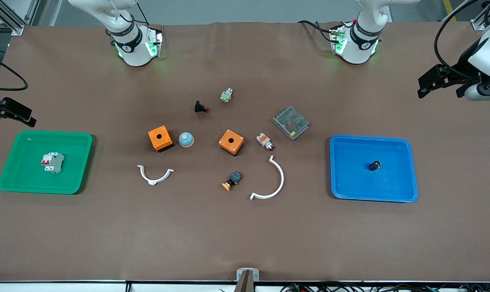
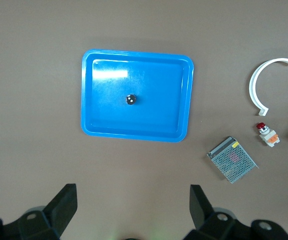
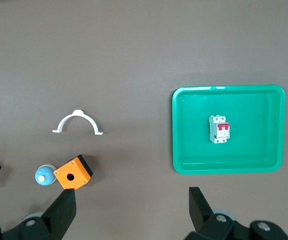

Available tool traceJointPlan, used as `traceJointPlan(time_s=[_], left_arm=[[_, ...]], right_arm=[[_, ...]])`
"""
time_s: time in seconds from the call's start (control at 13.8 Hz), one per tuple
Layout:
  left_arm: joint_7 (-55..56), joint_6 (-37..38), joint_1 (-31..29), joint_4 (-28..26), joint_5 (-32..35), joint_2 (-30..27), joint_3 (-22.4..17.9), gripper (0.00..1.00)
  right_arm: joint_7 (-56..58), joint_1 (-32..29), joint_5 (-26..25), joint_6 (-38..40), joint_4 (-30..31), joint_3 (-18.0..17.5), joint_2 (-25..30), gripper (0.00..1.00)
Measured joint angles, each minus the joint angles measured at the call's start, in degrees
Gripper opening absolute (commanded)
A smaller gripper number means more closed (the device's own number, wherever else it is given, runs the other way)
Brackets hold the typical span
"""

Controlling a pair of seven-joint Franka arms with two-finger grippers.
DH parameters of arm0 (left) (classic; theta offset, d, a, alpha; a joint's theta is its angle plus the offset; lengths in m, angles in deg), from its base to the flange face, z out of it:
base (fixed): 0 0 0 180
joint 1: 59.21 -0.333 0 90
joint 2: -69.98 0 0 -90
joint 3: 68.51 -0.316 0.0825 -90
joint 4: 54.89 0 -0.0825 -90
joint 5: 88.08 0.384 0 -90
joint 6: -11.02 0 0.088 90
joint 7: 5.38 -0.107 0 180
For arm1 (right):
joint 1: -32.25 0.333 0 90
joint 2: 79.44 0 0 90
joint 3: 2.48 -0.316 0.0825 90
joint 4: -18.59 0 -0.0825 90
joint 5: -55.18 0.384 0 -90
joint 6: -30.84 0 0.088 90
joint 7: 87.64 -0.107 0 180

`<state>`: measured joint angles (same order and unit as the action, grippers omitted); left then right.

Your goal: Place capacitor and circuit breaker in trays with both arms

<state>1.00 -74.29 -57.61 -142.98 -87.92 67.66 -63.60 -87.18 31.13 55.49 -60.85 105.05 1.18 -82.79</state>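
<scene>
Capacitor [image 1: 374,165] work looks finished: the left gripper [image 2: 129,212] hangs spread and empty above the table near the blue tray [image 1: 407,170] where it lies. The right gripper [image 3: 131,212], likewise spread and empty, is up beside the green tray [image 1: 82,162] holding the circuit breaker [image 1: 52,162]. Judged from this, both arms should simply retreat high without brushing either tray.

Capacitor [image 1: 374,165] markings too small

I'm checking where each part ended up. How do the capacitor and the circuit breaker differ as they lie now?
The capacitor is a tiny black cylinder; the circuit breaker is a larger white-grey block with red levers. The capacitor sits in the blue tray at the left arm's end; the circuit breaker in the green tray at the right arm's end. Neither is held.
</scene>
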Motion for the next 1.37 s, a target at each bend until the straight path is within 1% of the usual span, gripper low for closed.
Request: traceJointPlan(time_s=[1.37], left_arm=[[0.0, 0.0, -0.19, 1.03, 0.0, -0.25, -0.26, 0.99]], right_arm=[[0.0, 0.0, 0.0, 0.0, 0.0, 0.01, -0.01, 1.0]])
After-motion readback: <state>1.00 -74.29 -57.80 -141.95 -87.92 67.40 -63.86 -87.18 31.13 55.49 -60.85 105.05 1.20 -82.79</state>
